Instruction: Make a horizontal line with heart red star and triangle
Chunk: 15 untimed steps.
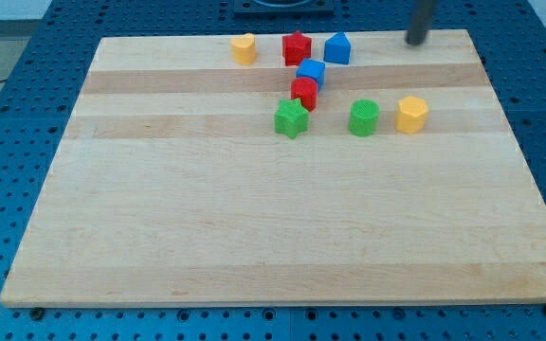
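Observation:
A yellow heart, a red star and a blue triangle stand side by side in a row near the board's top edge, heart leftmost and triangle rightmost. Small gaps separate them. My tip is at the top edge, to the right of the blue triangle and apart from every block.
A blue cube sits just below the row, touching a red block beneath it. A green star, a green round block and a yellow hexagon lie lower down. The wooden board rests on a blue pegboard.

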Available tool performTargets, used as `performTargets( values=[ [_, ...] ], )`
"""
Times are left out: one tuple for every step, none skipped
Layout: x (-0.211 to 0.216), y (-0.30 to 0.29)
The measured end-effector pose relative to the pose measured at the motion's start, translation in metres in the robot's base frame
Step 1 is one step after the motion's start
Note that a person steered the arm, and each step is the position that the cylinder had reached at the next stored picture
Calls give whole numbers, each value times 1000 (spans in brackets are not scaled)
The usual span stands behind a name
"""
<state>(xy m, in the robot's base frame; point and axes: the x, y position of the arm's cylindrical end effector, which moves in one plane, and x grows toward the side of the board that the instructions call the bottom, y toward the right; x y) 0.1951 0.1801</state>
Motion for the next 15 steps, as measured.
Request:
performTargets(
  values=[
    [11, -41],
    [20, -69],
    [26, -87],
    [36, -110],
    [41, -121],
    [27, -126],
    [26, -129],
    [26, -161],
    [18, -169],
    [4, -174],
    [4, -212],
    [8, -225],
    [18, -223],
    [19, -223],
    [21, -223]
  ],
)
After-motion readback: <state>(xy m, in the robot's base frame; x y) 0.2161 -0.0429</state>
